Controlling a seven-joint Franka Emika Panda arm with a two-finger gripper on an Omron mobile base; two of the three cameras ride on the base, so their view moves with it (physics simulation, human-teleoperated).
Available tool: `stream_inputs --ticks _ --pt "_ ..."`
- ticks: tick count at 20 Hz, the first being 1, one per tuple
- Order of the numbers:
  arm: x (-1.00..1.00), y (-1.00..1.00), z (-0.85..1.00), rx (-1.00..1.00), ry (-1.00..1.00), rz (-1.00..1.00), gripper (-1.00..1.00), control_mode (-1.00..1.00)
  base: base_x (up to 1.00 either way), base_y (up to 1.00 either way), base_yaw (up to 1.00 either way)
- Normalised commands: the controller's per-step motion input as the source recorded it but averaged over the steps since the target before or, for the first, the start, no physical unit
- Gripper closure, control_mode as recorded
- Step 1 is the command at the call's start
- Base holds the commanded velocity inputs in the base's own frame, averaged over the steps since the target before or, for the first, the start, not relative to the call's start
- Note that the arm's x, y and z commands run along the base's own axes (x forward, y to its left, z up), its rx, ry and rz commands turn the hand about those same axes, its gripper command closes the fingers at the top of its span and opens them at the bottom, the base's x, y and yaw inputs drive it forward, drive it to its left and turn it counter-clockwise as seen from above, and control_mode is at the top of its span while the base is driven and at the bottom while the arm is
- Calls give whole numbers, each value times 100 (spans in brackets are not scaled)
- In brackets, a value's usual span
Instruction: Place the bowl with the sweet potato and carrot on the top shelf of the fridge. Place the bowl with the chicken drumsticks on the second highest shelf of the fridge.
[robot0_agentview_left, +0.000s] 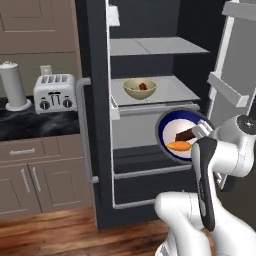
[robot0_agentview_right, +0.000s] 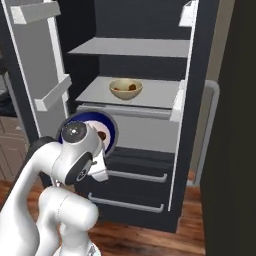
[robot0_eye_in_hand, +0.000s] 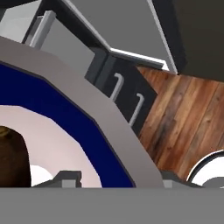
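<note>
- Blue-rimmed white bowl with sweet potato and carrot (robot0_agentview_left: 172, 131) is clenched at its rim in my tool (robot0_agentview_left: 204, 131), tipped on edge before the drawers.
- Grey top fridge shelf (robot0_agentview_left: 150, 47) lies well above it, past the tan drumstick bowl (robot0_agentview_left: 139, 89).

- Bowl (robot0_eye_in_hand: 65, 113): occupies the left and centre of the frame; grey outer rim, dark blue band, pale inner surface.
- Brown food item (robot0_eye_in_hand: 13, 157): inside the bowl at the lower left edge, partly cut off; kind not determinable.
- Fridge drawers (robot0_eye_in_hand: 124, 89): dark fronts with two pale handles, centre of frame, beyond the rim.
- Wooden floor (robot0_eye_in_hand: 183, 118): right side of frame.
- Hand: fingertips (robot0_eye_in_hand: 65, 178) at bottom edge; jaw position not determinable.
</note>
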Motion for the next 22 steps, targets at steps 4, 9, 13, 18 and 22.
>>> stream_inputs --ticks 4,9,13,18,22 --pt "0 0 0 0 0 0 100 100 94 -17 8" --pt "0 0 0 0 0 0 100 100 87 -35 2" --pt "0 0 0 0 0 0 100 100 72 -25 0" --pt "17 -2 36 0 0 0 100 -100 21 -4 0" --pt "1 -1 100 0 -10 0 100 -100 0 0 0"
